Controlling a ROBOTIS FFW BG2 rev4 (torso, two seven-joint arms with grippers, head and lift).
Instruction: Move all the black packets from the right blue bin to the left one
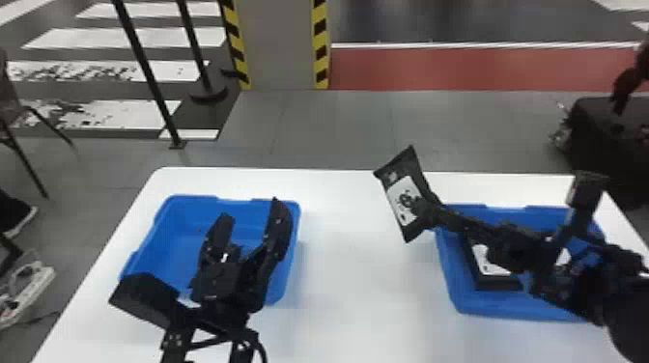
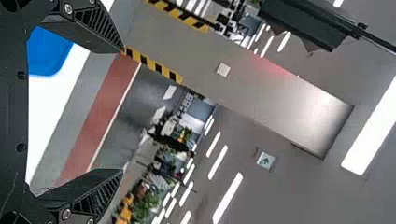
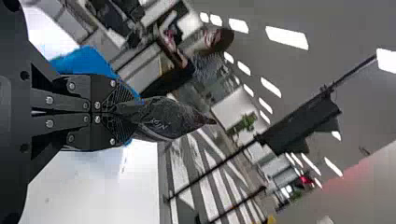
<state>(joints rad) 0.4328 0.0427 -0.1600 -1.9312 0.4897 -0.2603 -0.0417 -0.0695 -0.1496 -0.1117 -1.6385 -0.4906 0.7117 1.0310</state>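
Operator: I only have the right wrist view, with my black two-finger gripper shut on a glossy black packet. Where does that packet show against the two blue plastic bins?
Observer: In the head view, the glossy black packet shows between the two, nearer the right blue plastic bin.
Operator: Is there more to fetch after this one?
Observer: Yes, at least one other black packet with a white label lies in the right bin, partly hidden by the right arm.
Operator: And where is my other gripper?
Observer: The left black two-finger gripper shows over the left blue plastic bin.
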